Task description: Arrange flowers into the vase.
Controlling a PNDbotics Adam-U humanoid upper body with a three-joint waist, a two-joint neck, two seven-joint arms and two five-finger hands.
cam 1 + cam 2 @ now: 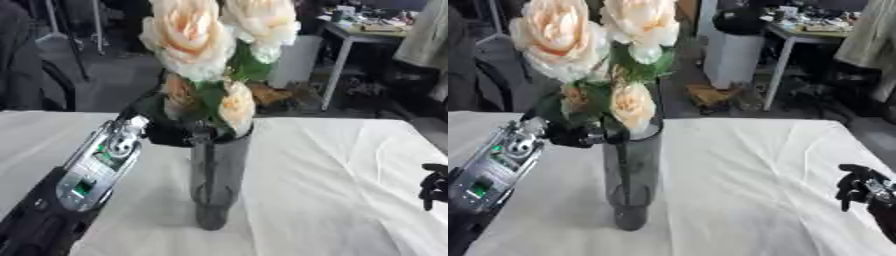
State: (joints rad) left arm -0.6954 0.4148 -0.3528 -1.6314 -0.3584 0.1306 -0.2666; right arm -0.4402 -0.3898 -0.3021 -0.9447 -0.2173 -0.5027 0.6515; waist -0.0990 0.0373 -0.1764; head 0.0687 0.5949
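Note:
A dark, see-through cylindrical vase stands upright on the white tablecloth. Cream and peach roses with green leaves rise out of it, and a smaller bloom hangs at the rim. My left hand reaches in from the lower left and is at the vase's mouth, its dark fingers among the stems and leaves; whether they are curled round a stem is hidden. My right hand rests at the right edge of the table, away from the vase, with its fingers curled and holding nothing.
Beyond the table's far edge are a white bin with a black lid, a cluttered side table and a dark chair at the left. The cloth spreads bare to the right of the vase.

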